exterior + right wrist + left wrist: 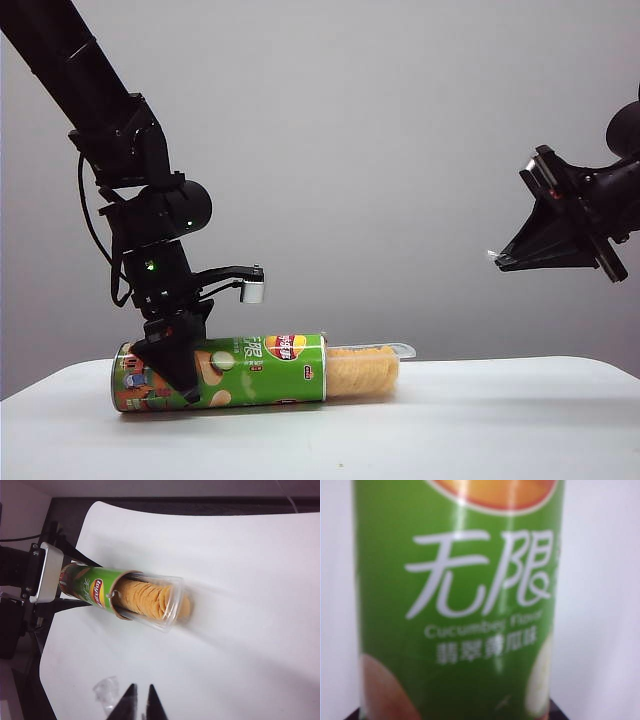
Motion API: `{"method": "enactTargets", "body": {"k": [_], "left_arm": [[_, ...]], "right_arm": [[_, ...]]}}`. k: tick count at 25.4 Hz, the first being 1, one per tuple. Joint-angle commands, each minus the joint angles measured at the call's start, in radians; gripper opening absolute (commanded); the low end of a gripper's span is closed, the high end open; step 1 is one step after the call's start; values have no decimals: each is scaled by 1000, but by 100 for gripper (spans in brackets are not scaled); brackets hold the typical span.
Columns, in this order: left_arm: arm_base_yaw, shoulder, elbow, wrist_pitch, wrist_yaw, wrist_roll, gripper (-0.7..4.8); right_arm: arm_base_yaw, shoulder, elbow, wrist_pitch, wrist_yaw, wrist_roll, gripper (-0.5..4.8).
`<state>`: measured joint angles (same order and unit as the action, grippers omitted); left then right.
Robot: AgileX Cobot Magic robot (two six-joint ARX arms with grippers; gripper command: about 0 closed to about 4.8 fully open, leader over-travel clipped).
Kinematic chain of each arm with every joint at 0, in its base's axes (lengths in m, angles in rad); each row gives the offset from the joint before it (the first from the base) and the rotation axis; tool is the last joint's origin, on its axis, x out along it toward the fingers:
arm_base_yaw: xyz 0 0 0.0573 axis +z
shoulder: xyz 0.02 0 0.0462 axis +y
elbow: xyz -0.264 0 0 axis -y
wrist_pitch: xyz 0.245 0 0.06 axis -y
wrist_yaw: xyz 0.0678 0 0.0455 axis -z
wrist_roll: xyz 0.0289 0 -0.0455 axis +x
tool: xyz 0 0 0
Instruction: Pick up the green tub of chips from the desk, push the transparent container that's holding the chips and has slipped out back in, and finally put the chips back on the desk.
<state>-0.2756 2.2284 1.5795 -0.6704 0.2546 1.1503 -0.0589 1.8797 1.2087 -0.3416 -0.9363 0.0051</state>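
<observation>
The green tub of chips [260, 370] lies on its side on the desk [500, 420]. The transparent container [403, 350] sticks out of its right end, with the chips [362, 372] stacked inside. My left gripper [185, 385] reaches down over the tub near its illustrated end. The tub's label [460, 605] fills the left wrist view, with dark fingers [560, 715] flush against its sides. My right gripper [497, 260] hangs in the air at the right, tips [141, 687] nearly together with a small clear scrap at them. In the right wrist view, tub [92, 590], container [167, 607] and chips [145, 597] lie ahead.
A small clear scrap [106, 692] shows beside the right gripper's tips. The left arm's silver camera block [252, 291] juts out above the tub. The desk's far edge [150, 507] meets a dark strip. A plain grey wall stands behind.
</observation>
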Motion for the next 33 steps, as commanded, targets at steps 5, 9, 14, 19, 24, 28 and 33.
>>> {"method": "enactTargets", "body": {"k": [5, 9, 14, 19, 24, 28, 33], "left_arm": [[-6, -5, 0, 12, -50, -7, 328], [-16, -6, 2, 15, -71, -6, 259], [-31, -18, 1, 2, -76, -7, 239], [-47, -107, 1, -21, -67, -6, 241], [-67, -196, 1, -48, -60, -6, 241], [-92, -251, 2, -68, -44, -6, 241], [-116, -262, 2, -68, -48, -6, 241]], "right_arm": [[0, -3, 3, 2, -5, -6, 66], [-1, -3, 3, 3, -5, -6, 86], [-13, -3, 3, 10, -6, -6, 116], [-44, -1, 4, 10, -87, 3, 122], [-66, 0, 4, 26, -233, 34, 172], [-64, 0, 4, 112, -404, 143, 177], [-57, 0, 4, 132, -412, 186, 178]]}}
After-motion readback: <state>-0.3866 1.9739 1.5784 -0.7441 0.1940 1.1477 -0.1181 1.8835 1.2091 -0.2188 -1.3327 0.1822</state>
